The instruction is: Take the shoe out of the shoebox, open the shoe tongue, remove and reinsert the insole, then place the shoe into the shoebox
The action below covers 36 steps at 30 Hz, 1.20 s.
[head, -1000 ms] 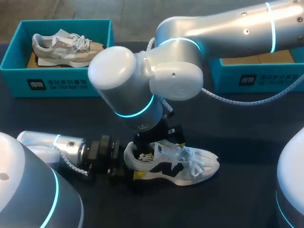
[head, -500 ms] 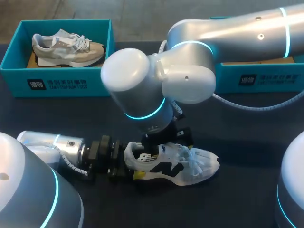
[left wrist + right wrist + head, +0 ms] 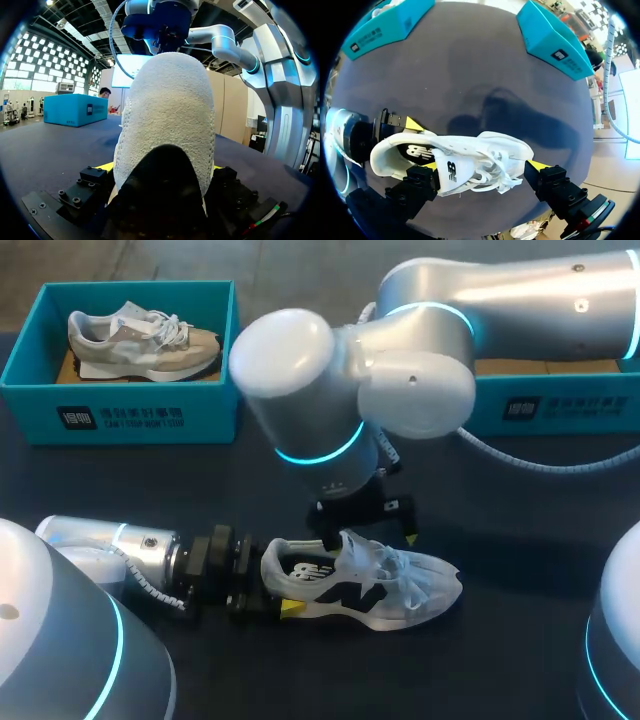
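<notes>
The white mesh sneaker with black side panels (image 3: 372, 585) sits on the dark table (image 3: 500, 650), its heel clamped between the yellow-tipped fingers of the left gripper (image 3: 272, 588), while the right gripper (image 3: 484, 166) hangs just above its laces, fingers spread wide to either side.

The white shoe (image 3: 370, 585) at the lower middle has a soft, matt upper of cloth and mesh, its heel a pebbly knit above a smooth black patch, and it lies on a table (image 3: 150, 490) with a dark, matt top. The teal box (image 3: 120, 420) at the upper left is matt cardboard, and the beige shoe (image 3: 140, 340) in it looks like suede and mesh. The right arm (image 3: 420, 370) has a smooth, satin silver shell and a ribbed white plastic hose (image 3: 540, 462), while the left gripper (image 3: 278, 585) and right gripper (image 3: 485, 167) are matt black blocks with screw heads.
</notes>
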Tool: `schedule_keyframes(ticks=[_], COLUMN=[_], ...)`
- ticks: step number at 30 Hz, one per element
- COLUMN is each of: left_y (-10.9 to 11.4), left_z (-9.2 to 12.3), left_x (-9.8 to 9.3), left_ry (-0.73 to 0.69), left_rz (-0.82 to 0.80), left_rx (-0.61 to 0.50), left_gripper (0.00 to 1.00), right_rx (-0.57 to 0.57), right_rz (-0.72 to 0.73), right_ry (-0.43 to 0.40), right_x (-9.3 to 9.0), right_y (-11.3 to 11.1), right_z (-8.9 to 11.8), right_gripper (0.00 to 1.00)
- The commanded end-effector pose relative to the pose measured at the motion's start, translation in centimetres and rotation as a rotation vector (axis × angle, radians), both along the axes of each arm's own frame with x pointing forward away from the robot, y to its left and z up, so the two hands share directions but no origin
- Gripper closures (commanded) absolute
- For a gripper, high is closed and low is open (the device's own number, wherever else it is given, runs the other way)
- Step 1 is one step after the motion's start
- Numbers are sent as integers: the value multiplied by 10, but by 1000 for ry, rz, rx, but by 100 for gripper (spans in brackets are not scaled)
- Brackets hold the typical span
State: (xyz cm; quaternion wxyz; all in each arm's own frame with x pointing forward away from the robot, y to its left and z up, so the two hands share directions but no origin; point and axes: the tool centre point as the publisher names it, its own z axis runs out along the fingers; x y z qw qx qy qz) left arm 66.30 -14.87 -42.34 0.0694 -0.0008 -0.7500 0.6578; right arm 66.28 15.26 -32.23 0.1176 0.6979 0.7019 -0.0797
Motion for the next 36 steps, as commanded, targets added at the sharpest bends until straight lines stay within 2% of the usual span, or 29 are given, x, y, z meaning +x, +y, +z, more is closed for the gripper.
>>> schedule_keyframes(ticks=[1,7,11,13,16,19,22,36], left_y=[0,0,0,0,0,0,0,0], left_z=[-5,-5,-5,-5,-5,-5,-5,-5], left_x=[-4,-4,-4,-4,-4,-4,-4,-4], left_ry=[1,1,1,1,1,1,1,1], left_rz=[1,1,1,1,1,1,1,1], left_rx=[1,1,1,1,1,1,1,1], left_gripper=[100,100,100,100,100,100,100,100], right_rx=[59,101,114,113,113,113,120,178], right_rz=[-105,-134,-141,-143,-147,-147,-152,-167], right_ry=[-22,-9,0,6,9,10,20,54], right_x=[-4,-7,-9,-10,-11,-12,-12,-15], right_y=[-11,-13,-11,-10,-9,-9,-8,-11], right_z=[-1,1,2,4,8,9,10,8], right_gripper=[0,0,23,24,36,41,51,63])
